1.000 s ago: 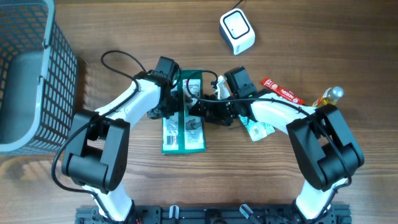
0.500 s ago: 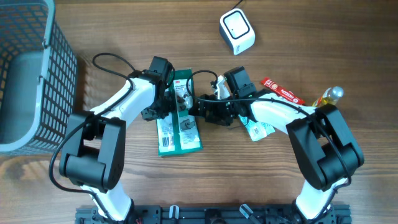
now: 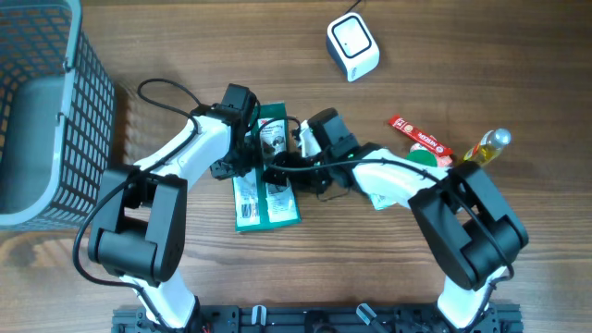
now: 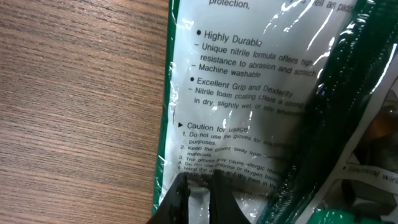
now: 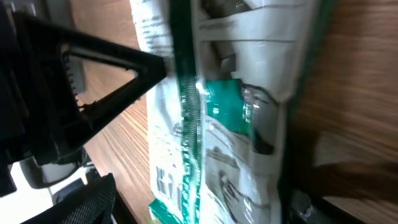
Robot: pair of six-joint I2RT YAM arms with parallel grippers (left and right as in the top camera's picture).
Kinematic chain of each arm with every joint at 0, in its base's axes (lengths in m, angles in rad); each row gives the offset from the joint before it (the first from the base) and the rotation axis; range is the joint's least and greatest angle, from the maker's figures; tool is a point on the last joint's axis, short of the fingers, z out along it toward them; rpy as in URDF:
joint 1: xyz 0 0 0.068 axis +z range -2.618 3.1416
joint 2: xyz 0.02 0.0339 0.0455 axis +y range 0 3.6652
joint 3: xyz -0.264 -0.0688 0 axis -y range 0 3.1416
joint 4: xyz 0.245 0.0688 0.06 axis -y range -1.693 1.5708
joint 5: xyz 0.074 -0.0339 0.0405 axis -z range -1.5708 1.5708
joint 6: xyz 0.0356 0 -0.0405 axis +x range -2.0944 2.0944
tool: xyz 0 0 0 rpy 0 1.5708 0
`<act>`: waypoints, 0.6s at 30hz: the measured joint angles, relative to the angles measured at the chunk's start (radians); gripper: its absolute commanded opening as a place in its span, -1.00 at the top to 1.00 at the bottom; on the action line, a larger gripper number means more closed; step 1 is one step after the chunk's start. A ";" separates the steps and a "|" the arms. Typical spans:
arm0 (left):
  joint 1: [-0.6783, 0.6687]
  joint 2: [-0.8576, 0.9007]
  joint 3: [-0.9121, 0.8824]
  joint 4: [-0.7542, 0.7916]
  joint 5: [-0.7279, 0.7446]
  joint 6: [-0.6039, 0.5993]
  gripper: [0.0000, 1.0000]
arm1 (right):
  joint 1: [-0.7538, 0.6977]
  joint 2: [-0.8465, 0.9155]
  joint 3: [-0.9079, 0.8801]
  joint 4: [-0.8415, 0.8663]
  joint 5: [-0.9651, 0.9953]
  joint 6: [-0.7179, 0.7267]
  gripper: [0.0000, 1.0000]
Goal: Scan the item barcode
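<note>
Green/white glove pkg (image 3: pixel 265 205), grey mesh basket (image 3: pixel 92 111), wood-grain table (image 3: pixel 518 65)

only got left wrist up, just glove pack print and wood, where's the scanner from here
Observer: The scanner, a white box, sits on the table ahead of the glove pack and to the robot's right, well apart from it.
Operator: ok where's the right tool
Observer: The right tool is at the pack's right edge with its jaws open wide; I cannot tell whether it touches the pack.
Operator: anything on my left side
Observer: A grey mesh basket stands at the table's left edge, apart from the pack.
</note>
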 measured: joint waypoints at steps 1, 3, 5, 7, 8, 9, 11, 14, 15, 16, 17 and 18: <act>0.000 0.000 0.000 0.000 -0.001 0.000 0.91 | 0.011 0.010 0.000 0.024 0.000 0.013 -0.53; 0.000 0.000 0.000 0.000 -0.003 0.000 0.91 | 0.024 0.031 0.001 0.086 -0.004 0.034 -0.36; 0.002 0.000 0.000 -0.001 -0.007 0.000 0.91 | 0.031 0.056 0.005 0.137 -0.022 0.052 0.07; 0.003 0.000 0.000 -0.002 -0.009 0.000 0.90 | 0.030 0.095 0.008 0.180 -0.033 0.075 0.39; 0.003 0.000 0.000 -0.003 -0.011 0.000 0.91 | 0.027 0.108 0.008 0.188 -0.039 0.079 0.39; 0.003 0.000 0.000 -0.003 -0.011 0.000 0.90 | 0.024 0.113 0.007 0.190 -0.044 0.084 0.39; 0.003 0.000 0.000 -0.003 -0.011 0.001 0.90 | 0.023 0.115 0.006 0.190 -0.045 0.084 0.42; 0.003 0.000 0.000 -0.003 -0.011 0.001 0.92 | 0.023 0.116 0.005 0.186 -0.043 0.085 0.63; 0.003 0.000 0.000 -0.003 -0.011 0.001 0.92 | 0.023 0.117 0.005 0.182 -0.039 0.089 0.66; 0.003 0.000 0.000 -0.003 -0.011 0.002 0.92 | 0.023 0.119 0.004 0.180 -0.041 0.088 0.73; 0.003 0.000 0.000 -0.003 -0.011 0.004 0.91 | 0.023 0.119 0.004 0.179 -0.040 0.087 0.78; 0.004 0.000 0.001 -0.006 -0.010 0.004 0.90 | 0.023 0.121 0.004 0.179 -0.038 0.089 0.81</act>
